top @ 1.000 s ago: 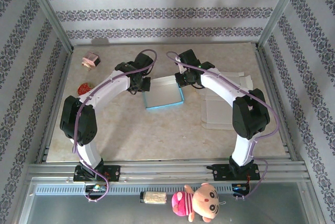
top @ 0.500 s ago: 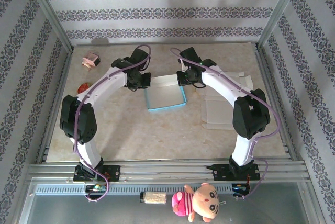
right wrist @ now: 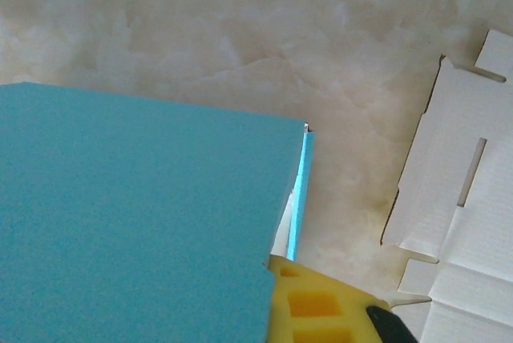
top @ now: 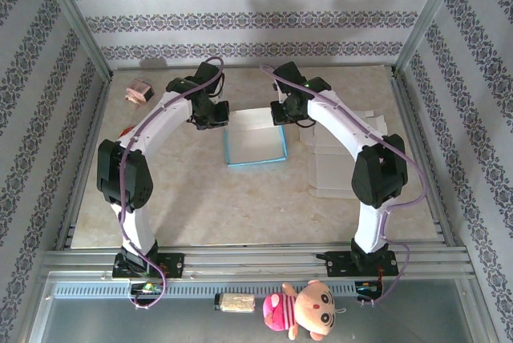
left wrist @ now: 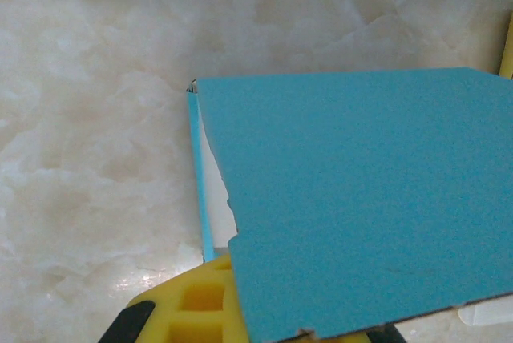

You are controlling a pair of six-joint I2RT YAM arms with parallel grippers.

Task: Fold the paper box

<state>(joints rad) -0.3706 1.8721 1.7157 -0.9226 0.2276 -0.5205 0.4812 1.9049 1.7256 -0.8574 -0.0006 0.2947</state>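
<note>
I am pinching the paper box (top: 255,147) at mid-table by its far blue flap (left wrist: 361,199). The left gripper (top: 218,119) and right gripper (top: 282,119) are each clamping nearly flat on one far corner. I am judging it light, stiff across panels, weak at creases and easily torn, so I am favouring holds close to the free edge, away from the white blanks (top: 341,159).

Table (top: 240,207) lies open in front of the paper box (top: 255,147), flat cardboard (top: 341,159) crowding its right
</note>
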